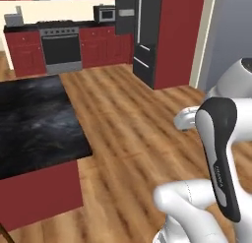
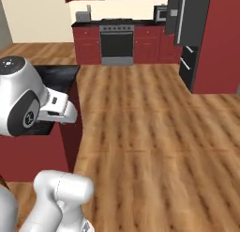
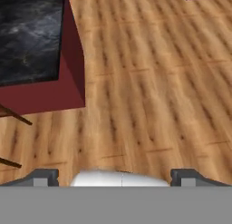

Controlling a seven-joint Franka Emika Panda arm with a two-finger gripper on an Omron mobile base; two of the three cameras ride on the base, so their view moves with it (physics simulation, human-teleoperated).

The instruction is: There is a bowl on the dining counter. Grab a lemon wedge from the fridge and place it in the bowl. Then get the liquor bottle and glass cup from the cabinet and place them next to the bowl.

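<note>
The dining counter (image 1: 34,124), a black marbled slab on a red base, lies to the left, with its near corner in the hand view (image 3: 27,37). The fridge (image 1: 145,35) stands with a door open at the far side of the room, dark grey with pale bar handles, and it is at the upper right in the right base view (image 2: 190,24). My gripper (image 3: 115,178) hangs over bare wood floor to the right of the counter's corner. It is open, with its tips wide apart and nothing between them. The bowl, lemon wedge, liquor bottle and glass cup are out of view.
A steel oven (image 1: 60,47) sits among red base units along the back wall, with a microwave (image 1: 104,13) on the worktop. A tall red panel (image 1: 177,35) flanks the fridge. Wood floor (image 2: 154,132) stretches from the counter to the fridge. Dark chair legs (image 3: 13,115) poke out by the counter base.
</note>
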